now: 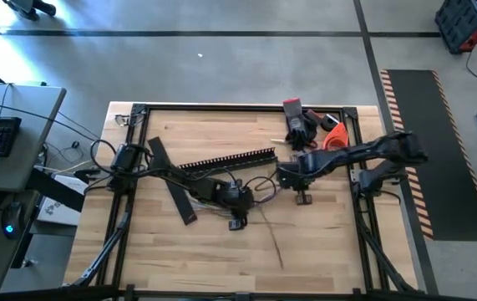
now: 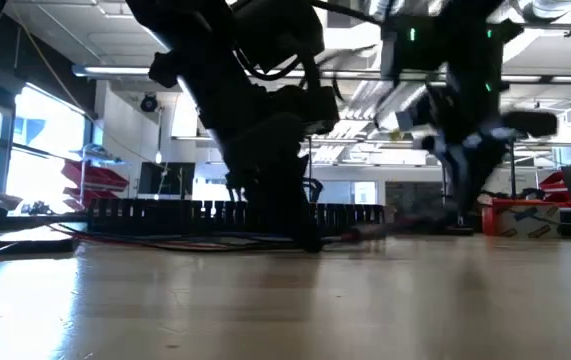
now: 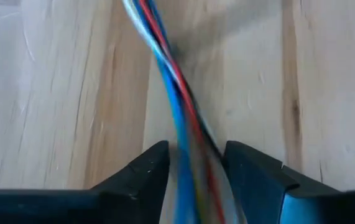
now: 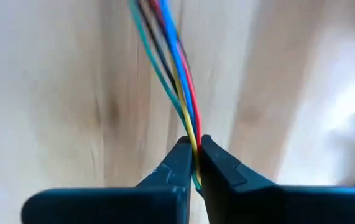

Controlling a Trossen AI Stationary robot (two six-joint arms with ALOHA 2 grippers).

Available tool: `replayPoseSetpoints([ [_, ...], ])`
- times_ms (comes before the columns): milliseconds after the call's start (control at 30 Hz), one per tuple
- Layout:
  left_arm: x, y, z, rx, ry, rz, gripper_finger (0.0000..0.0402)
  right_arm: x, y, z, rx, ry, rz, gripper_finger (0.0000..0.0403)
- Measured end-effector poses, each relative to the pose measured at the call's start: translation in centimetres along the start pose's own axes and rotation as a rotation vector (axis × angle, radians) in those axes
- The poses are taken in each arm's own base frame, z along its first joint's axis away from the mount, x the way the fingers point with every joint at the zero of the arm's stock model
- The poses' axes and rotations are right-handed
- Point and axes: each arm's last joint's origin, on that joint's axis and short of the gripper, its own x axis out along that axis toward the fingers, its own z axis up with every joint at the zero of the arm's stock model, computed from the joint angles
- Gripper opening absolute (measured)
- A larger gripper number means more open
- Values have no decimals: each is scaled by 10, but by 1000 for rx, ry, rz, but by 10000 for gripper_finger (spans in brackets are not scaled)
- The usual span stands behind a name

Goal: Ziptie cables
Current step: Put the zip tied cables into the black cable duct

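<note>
Cables (image 4: 176,74) pinched tight between right gripper (image 4: 196,155) jaws, mid-frame. Also running between left gripper (image 3: 196,163) jaws, partly open, sides not squeezing.

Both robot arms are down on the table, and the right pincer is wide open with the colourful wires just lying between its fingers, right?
Not quite. The right pincer is not wide open: the right wrist view shows its fingers pinched shut on the cables. The rest holds: both arms are down at the table, and the left pincer also has the cables between its fingers.
</note>
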Motion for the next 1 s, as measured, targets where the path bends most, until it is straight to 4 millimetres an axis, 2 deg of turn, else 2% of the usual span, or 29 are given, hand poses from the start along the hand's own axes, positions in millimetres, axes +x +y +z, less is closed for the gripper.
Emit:
replayPoseSetpoints([
  [267,2,-1,13,-34,-150,26,175,-63,16,-10,31,-211,-57,2],
  [400,2,1,8,-26,-111,66,172,-91,22,-21,55,-275,-116,1],
  [533,2,1,3,-48,-62,97,155,-115,25,-35,83,-309,-171,1],
  [633,1,-2,0,-45,-45,128,122,-131,25,-42,106,-365,-193,0],
  [767,-4,-8,-4,-13,-13,150,44,-140,26,-50,113,-407,-201,0],
  [833,-13,-11,-7,2,27,181,12,-142,25,-53,130,-414,-205,0],
  [933,-36,-12,-13,18,101,256,8,-140,23,-51,149,-421,-242,0],
  [1000,-59,-11,-14,11,138,307,3,-135,19,-47,159,-436,-264,0],
])
